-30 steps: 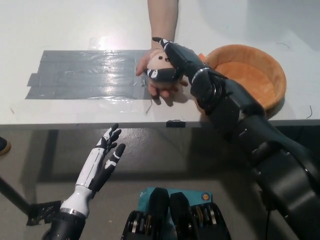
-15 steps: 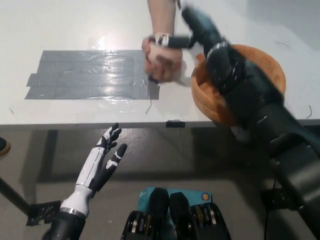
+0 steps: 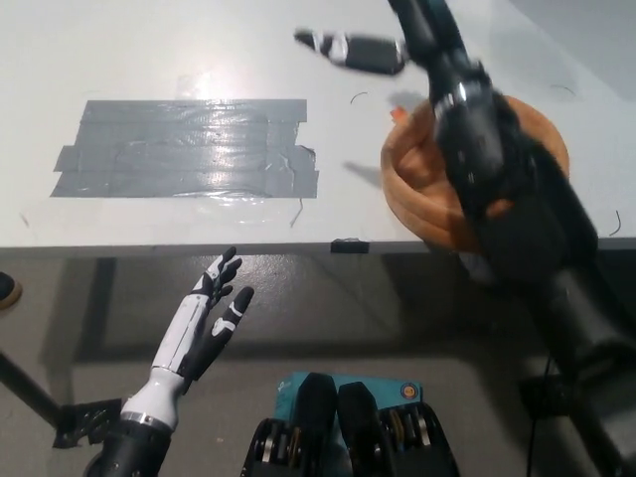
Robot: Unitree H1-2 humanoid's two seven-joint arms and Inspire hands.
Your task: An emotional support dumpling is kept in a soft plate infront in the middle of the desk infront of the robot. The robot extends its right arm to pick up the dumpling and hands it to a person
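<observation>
Gone since half a second ago: the person's hand and the dumpling, neither now in view. Right hand [image 3: 348,48] has swung up to the desk's [image 3: 149,50] far side, blurred, flat, holding nothing visible. Black forearm crosses and hides much of the round orange bowl [image 3: 412,169]. Grey tape patch [image 3: 184,149], glossy and wrinkled, lies left. Left hand [image 3: 204,318] rests below the desk edge, fingers spread, empty.
</observation>
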